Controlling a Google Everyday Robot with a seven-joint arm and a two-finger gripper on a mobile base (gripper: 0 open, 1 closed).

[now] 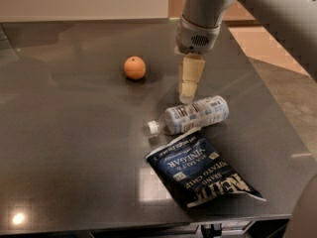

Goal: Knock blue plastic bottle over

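Observation:
The blue plastic bottle (194, 115) lies on its side on the dark table (74, 148), its white cap (153, 127) pointing left toward me. Its white-and-blue label faces up. My gripper (187, 94) hangs from the grey arm just above and behind the bottle's middle, its tan fingers (190, 78) pointing down, not holding anything.
An orange (134, 67) sits to the left of the gripper. A dark blue chip bag (202, 170) lies just in front of the bottle, touching it. The table's right edge (277, 113) and front edge are close by.

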